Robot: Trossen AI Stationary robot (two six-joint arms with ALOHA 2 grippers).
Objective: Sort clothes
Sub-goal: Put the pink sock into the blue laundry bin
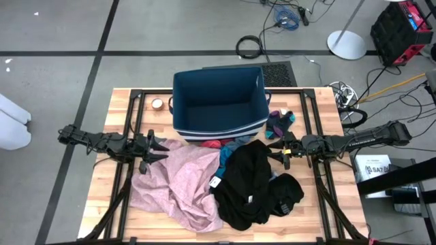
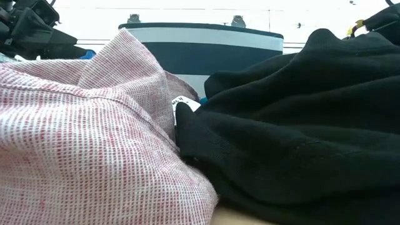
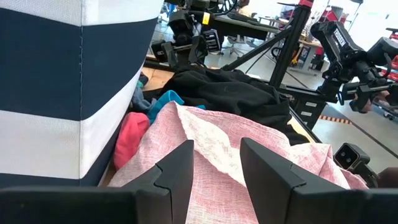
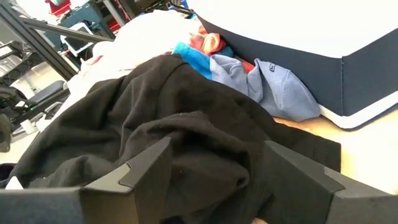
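Pink garment (image 1: 178,182) lies just ahead of the left claw (image 1: 162,150), fingers apart, empty. Right claw (image 1: 275,151), also apart, faces the black garment (image 1: 246,184). No grasp yet; next, close on fabric.

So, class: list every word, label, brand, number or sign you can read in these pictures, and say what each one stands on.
No text can be read anywhere.
White tag between the pink garment and the black garment: dark marks, too small to read.
White box off the table's right edge: print too blurred to read.
Blue bin: only white stripes, no lettering.
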